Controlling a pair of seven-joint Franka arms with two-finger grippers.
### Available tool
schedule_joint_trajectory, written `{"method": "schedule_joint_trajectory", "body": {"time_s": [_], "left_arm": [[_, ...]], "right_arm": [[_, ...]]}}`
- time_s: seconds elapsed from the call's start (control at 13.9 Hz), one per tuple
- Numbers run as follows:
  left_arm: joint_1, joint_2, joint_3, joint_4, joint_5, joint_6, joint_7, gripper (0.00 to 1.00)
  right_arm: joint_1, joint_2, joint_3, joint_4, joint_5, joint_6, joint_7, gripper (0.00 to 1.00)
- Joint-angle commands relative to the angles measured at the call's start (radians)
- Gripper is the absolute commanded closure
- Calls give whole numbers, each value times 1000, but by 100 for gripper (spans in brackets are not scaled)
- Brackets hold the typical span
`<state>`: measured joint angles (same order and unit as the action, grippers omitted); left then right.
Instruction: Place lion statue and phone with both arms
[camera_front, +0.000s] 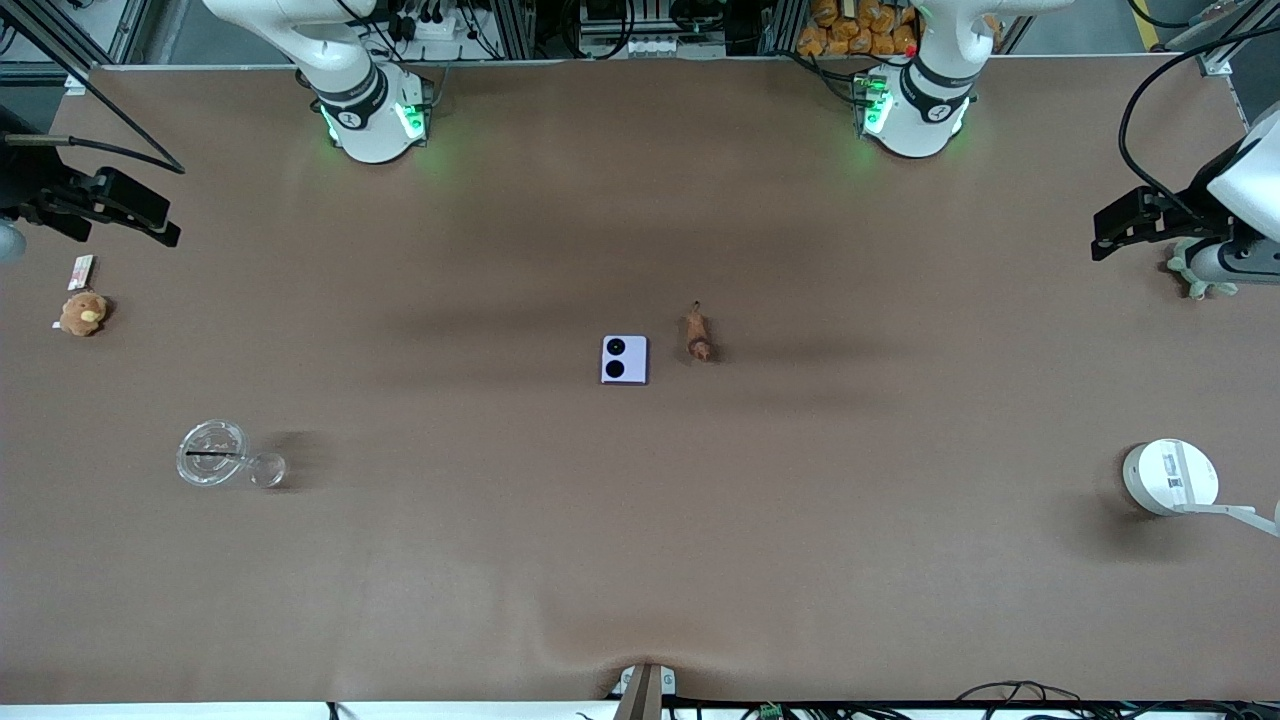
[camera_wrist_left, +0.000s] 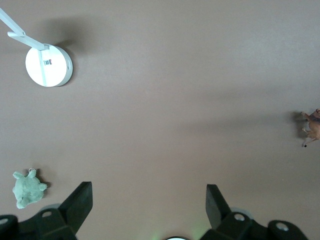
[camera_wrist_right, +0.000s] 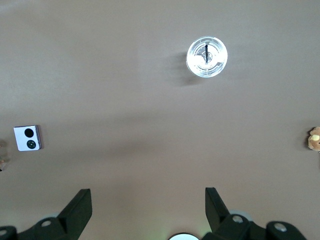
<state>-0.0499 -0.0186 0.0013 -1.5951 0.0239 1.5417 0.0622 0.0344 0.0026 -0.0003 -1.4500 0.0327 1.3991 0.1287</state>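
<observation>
Label (camera_front: 1172, 479) on round white device (camera_front: 1170, 477) shows no readable writing.

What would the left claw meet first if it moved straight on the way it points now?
Probably only bare table. The left claw points down, open, with nothing between its fingers. The green plush turtle lies off to one side and the lion statue to the other; depth is unclear.

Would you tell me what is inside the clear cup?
The clear cup holds one thin dark stick lying across it; nothing else shows. Its underside is hidden.
</observation>
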Motion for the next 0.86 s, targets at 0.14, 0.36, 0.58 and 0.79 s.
{"method": "schedule_joint_trajectory", "body": {"time_s": [0.14, 0.36, 0.58, 0.79], "left_arm": [[4, 6, -6, 18, 17, -3, 18, 0], [-1, 16, -6, 20, 22, -3, 16, 0], [-2, 22, -6, 23, 22, -2, 16, 0], [-2, 49, -6, 32, 5, -2, -28, 0]], "right_arm": [[2, 7, 0, 20, -30, -15, -6, 0], [-1, 7, 0, 20, -20, -15, -32, 0], [-7, 7, 0, 20, -19, -15, -32, 0], [-10, 7, -1, 19, -17, -17, -32, 0]]}}
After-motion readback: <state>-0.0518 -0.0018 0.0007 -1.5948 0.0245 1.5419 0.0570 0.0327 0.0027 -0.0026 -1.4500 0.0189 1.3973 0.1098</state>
